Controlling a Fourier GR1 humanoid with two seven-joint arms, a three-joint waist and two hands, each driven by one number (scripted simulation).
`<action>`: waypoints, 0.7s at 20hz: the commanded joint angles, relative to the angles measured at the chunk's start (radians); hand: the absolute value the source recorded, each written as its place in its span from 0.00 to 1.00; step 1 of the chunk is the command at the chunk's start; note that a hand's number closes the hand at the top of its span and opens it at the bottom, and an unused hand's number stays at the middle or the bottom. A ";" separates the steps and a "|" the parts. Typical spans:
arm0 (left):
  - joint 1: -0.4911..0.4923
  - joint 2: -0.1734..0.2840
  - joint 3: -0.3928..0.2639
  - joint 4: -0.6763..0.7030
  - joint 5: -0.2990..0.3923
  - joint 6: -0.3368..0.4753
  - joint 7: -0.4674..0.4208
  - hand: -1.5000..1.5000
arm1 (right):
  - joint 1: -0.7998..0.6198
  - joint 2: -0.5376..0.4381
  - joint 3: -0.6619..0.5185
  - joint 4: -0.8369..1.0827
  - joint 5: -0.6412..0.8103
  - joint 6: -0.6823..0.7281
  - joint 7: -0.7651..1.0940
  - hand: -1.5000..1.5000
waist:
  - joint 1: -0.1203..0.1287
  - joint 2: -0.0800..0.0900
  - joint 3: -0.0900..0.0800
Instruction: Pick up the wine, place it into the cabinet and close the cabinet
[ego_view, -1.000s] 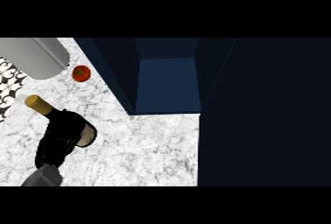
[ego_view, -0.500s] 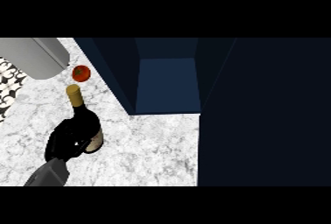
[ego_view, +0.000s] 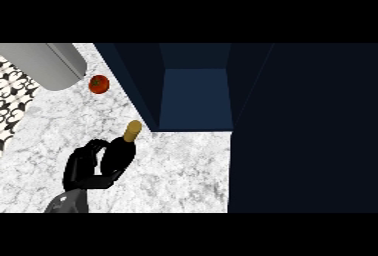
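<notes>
The wine bottle (ego_view: 121, 151) is dark with a tan cork end pointing up and slightly right, towards the cabinet's lower left corner. My left hand (ego_view: 83, 169) is curled round the bottle's lower body at the lower left of the head view, fingers on its left side and thumb on its right. The bottle's base is hidden by the hand. The cabinet (ego_view: 196, 97) stands open, showing a blue inside, just right of the cork. Its dark door (ego_view: 303, 125) fills the right side. My right hand does not show.
A red tomato (ego_view: 99, 84) lies on the marble counter (ego_view: 184, 170) near the cabinet's left wall. A grey rounded appliance (ego_view: 44, 62) sits at the upper left, above a black-and-white patterned strip (ego_view: 11, 107).
My left hand and the bottle have shifted right, towards the cabinet's opening. The cork now tips towards the cabinet's corner instead of up and left.
</notes>
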 joint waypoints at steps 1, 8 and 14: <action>0.057 -0.043 -0.072 -0.072 -0.086 0.116 -0.057 1.00 | 0.080 -0.026 -0.004 -0.175 -0.069 0.009 0.064 0.00 | -0.003 0.006 -0.007; 0.093 -0.097 -0.160 -0.291 -0.164 0.310 0.155 1.00 | 0.072 -0.029 -0.015 -0.169 -0.046 -0.010 0.055 0.00 | 0.001 0.004 -0.006; 0.130 -0.152 -0.265 -0.542 -0.148 0.378 0.394 1.00 | 0.098 -0.008 0.010 -0.165 -0.014 -0.005 0.028 0.00 | -0.001 0.005 -0.007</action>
